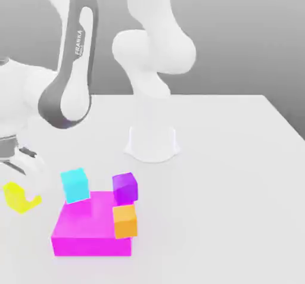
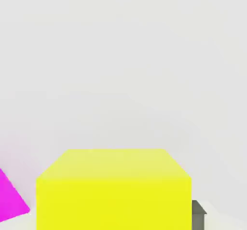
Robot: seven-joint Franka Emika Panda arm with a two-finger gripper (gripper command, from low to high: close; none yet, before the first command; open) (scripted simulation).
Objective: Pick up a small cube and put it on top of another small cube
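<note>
One magenta block (image 1: 83,234), four small cubes: yellow cube (image 1: 18,197), cyan, purple, orange.

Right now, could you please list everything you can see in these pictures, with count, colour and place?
small plain yellow cube: one, bright yellow, at the exterior view's left, at the gripper
flat magenta block: one, magenta, front of the table
cyan cube: one, cyan, at the block's far left corner
purple cube: one, purple, at the block's far right corner
orange cube: one, orange, on the block's near right corner
white table: one, white, under everything
gripper: one, white, jaws shut on the yellow cube
</note>
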